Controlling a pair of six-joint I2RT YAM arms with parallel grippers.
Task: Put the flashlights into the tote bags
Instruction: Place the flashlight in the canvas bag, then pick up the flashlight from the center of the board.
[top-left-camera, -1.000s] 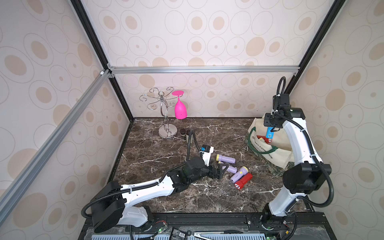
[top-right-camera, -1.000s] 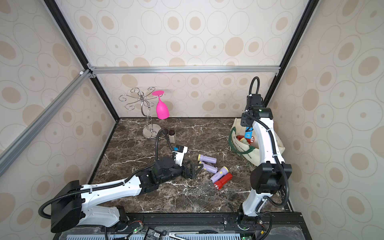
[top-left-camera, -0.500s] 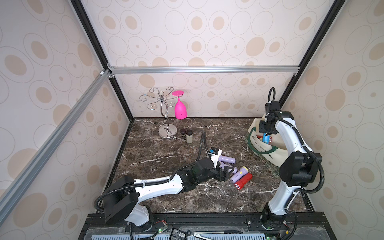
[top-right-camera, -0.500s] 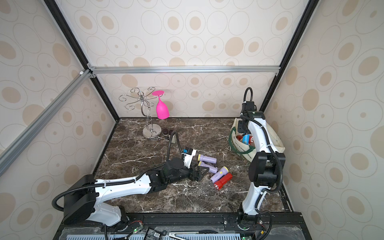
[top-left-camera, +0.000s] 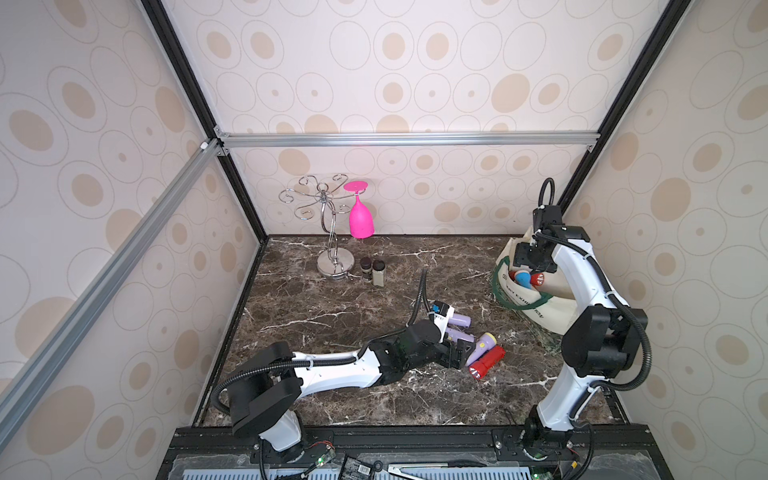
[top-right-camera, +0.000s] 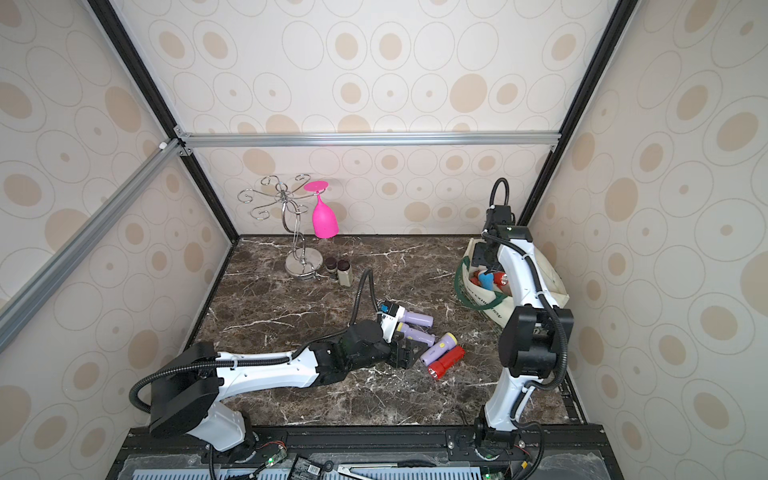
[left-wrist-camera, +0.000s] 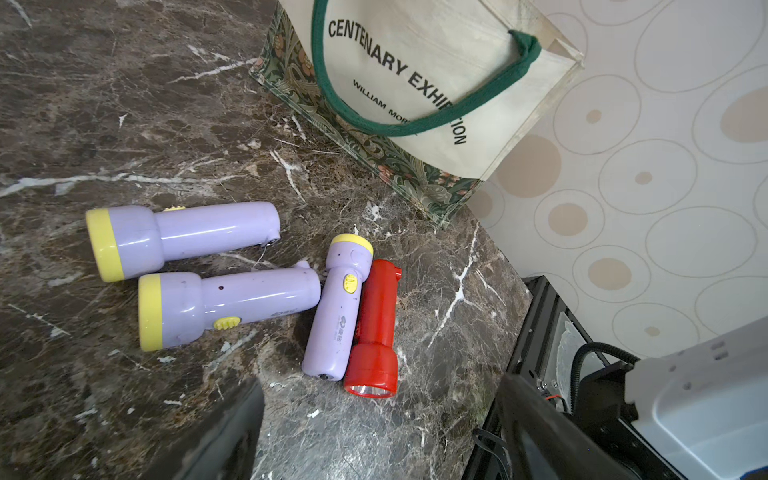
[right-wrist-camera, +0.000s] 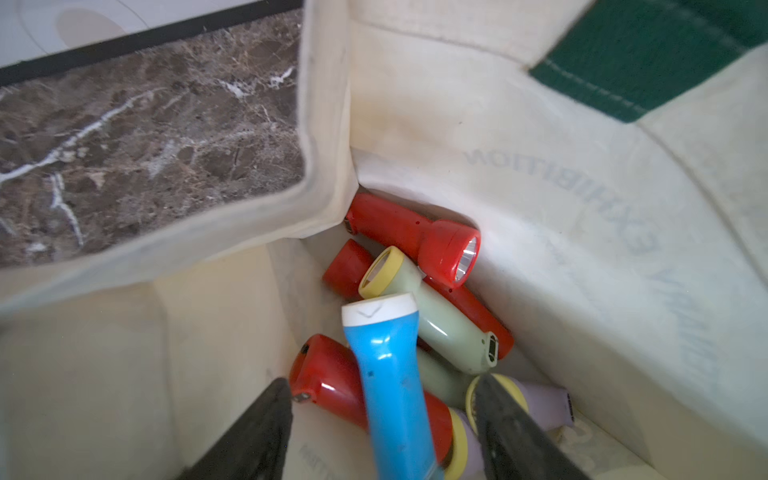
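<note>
Worktop (top-left-camera: 332, 316) veined dark-brown marble. Bag (left-wrist-camera: 436, 25) cream, trimmed green, floral-patterned base. Torches (left-wrist-camera: 216, 228): lilac yellow-ringed, red, blue, pale green. Glass (top-left-camera: 360, 218) pink.

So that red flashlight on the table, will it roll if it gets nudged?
Probably rolls: the red flashlight is a round body lying on its side. The lilac flashlight touching it would likely block one way. Glossy plastic looks slippery, probably light.

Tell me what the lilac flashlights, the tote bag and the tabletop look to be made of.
Lilac flashlights: likely moulded plastic, glossy; the smooth shells carry bright streak highlights.
Tote bag: apparently cream canvas, matte, with a woven texture and soft creased walls.
Tabletop: brown marble look with white veins and a slight sheen; real stone or a printed surface cannot be told.
</note>
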